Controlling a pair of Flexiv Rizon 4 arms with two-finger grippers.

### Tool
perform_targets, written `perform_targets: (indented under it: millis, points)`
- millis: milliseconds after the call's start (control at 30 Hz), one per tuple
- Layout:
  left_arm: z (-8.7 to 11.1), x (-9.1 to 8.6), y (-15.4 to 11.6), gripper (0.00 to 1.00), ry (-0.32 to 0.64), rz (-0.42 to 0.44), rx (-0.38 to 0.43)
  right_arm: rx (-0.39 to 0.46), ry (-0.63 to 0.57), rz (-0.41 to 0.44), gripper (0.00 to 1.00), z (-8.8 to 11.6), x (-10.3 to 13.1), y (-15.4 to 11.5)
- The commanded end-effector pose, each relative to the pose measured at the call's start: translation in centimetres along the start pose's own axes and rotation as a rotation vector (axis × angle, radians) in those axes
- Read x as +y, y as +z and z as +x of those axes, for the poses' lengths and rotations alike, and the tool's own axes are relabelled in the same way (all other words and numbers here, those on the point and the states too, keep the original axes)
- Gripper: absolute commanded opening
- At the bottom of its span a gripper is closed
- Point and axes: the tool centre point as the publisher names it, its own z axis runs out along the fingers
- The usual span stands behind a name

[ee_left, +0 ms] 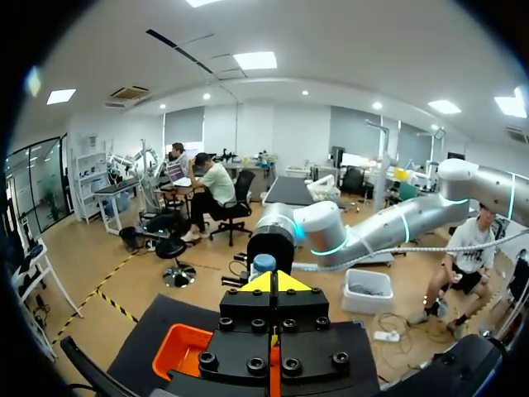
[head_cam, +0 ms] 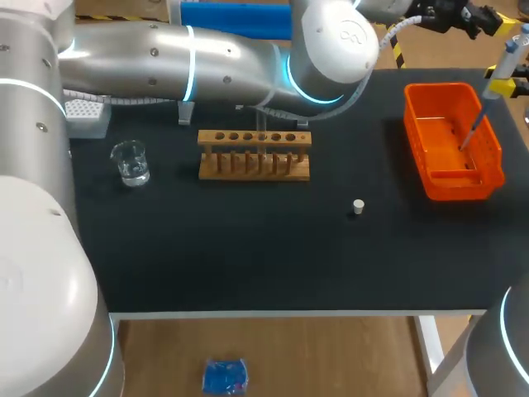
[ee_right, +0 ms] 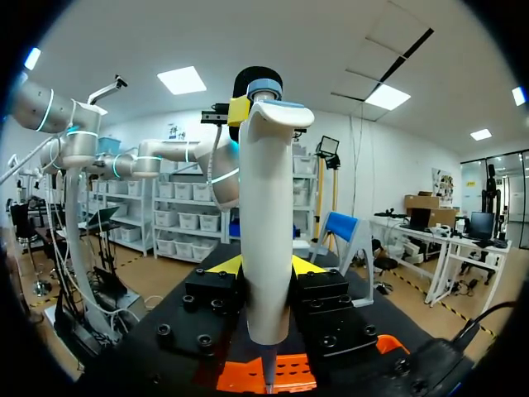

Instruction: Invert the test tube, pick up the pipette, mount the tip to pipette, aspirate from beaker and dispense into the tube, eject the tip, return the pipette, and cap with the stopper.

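My right gripper at the table's far right is shut on the white pipette, holding it upright. The pipette's thin lower end hangs over the inside of the orange bin. My left arm reaches across the table's back. Its gripper is shut, its yellow tips right at the pipette's blue top. A wooden tube rack stands mid-table, a glass beaker to its left. The small white stopper lies right of the rack. I cannot make out the test tube.
A box of pipette tips sits at the back left beneath my left arm. The orange bin shows under the left gripper. Bare black tabletop runs along the front.
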Motion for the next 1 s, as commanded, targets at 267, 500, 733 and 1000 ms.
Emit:
perform_targets:
  millis: [267,500,733,1000]
  points:
    - [-0.3,1.0,0.8,0.0,-0.011,0.021,-0.006,0.005,0.0,0.001,0.0,-0.1,0.0,-0.2]
    - [-1.0,1.0,0.7,0.0,0.037,0.011,-0.037,0.005,0.0,0.001,0.0,-0.1,0.0,-0.2]
    - [-1.5,0.9,1.0,0.0,0.063,0.015,-0.055,0.005,0.0,0.001,0.0,-0.1,0.0,-0.2]
    - [-2.5,0.5,1.4,0.0,0.071,0.038,-0.058,0.005,0.0,0.001,0.0,-0.1,0.0,-0.2]
